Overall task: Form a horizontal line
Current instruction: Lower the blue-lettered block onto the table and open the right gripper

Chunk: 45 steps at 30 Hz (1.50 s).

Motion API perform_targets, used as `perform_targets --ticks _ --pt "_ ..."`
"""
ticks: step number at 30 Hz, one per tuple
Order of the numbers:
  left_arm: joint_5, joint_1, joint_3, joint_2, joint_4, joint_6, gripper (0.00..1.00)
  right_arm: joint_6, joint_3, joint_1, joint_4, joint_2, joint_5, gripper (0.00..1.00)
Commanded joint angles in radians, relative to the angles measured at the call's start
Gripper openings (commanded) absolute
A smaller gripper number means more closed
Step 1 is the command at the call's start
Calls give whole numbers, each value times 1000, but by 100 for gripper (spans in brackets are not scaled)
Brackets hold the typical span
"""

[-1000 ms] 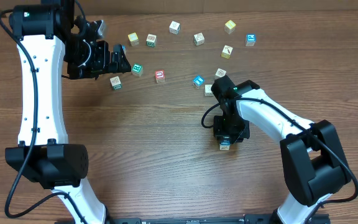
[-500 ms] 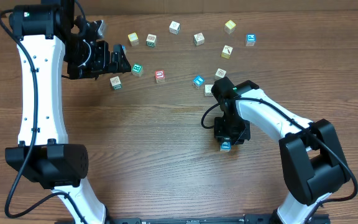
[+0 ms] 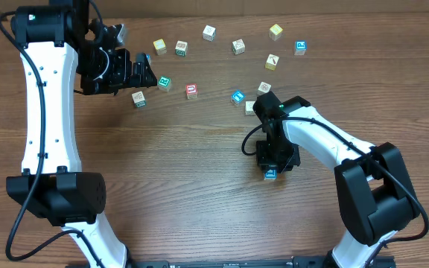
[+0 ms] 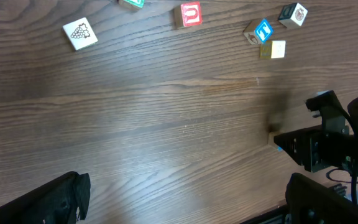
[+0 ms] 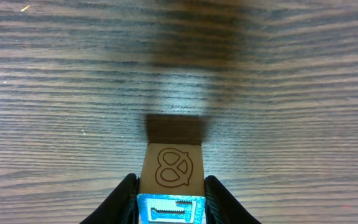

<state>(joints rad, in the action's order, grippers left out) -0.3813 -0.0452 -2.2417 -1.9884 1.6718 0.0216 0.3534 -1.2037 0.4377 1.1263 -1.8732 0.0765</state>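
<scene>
The cube [image 5: 171, 167] for the line sits clamped between the two fingers [image 5: 122, 199] of the right pincer [image 3: 269, 173]. Its blue top faces the wrist camera, and a side with a pretzel drawn on it faces forward. A dark shadow lies on the table [image 5: 55, 93] just ahead of it. Whether the cube rests on the wood or hangs just above it cannot be told. The cubes are not yet lined up, and this one lies alone, well apart from the rest.

Beyond the right pincer, toward the far side of the table, a teal cube [image 3: 237, 97] and a plain cube [image 3: 250, 107] lie close together. Another pale cube [image 3: 264, 88] lies near them.

The left pincer [image 3: 146, 72] is held over the far left part of the table with its fingers [image 4: 55, 199] spread wide and nothing between them. A green cube [image 3: 164, 83] lies just beside its tip, and a white cube [image 3: 138, 98] with a grape drawing lies just below it in the overhead view. A red cube [image 3: 191, 91] lies a little farther off, toward the right pincer. More loose cubes are scattered in an arc along the far edge, all apart from one another.
</scene>
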Motion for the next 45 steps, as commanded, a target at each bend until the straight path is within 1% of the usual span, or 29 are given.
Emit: perform_targets --ticks 1,4,11,15,21,27,30,34,36,40,42,43,45 --pt "0 6 -23 -10 -2 -2 100 -10 8 1 -2 -3 -31 31" --pt "0 6 -23 -10 -2 -2 100 13 8 1 -6 -3 -30 31" --pt "0 6 -23 -10 -2 -2 100 13 8 1 -6 -3 -30 31" --pt "0 6 -23 -10 -2 -2 100 13 8 1 -6 -3 -30 36" --pt "0 5 -23 -10 -2 -2 100 13 8 1 4 -3 -30 35" --pt "0 8 -23 -10 -2 -2 99 13 8 1 20 -3 -30 36" --pt "0 8 -23 -10 -2 -2 100 14 8 1 21 -3 -29 35" --pt "0 8 -23 -10 -2 -2 100 14 8 1 20 -3 -29 28" --pt "0 8 -23 -10 -2 -2 99 14 8 1 20 -3 -29 29" --pt "0 8 -23 -10 -2 -2 100 14 8 1 20 -3 -29 37" --pt "0 8 -23 -10 -2 -2 100 13 8 1 20 -3 -30 44" --pt "0 8 -23 -10 -2 -2 100 13 8 1 19 -3 -30 46" --pt "0 8 -23 -10 -2 -2 100 13 8 1 8 -3 -30 47"
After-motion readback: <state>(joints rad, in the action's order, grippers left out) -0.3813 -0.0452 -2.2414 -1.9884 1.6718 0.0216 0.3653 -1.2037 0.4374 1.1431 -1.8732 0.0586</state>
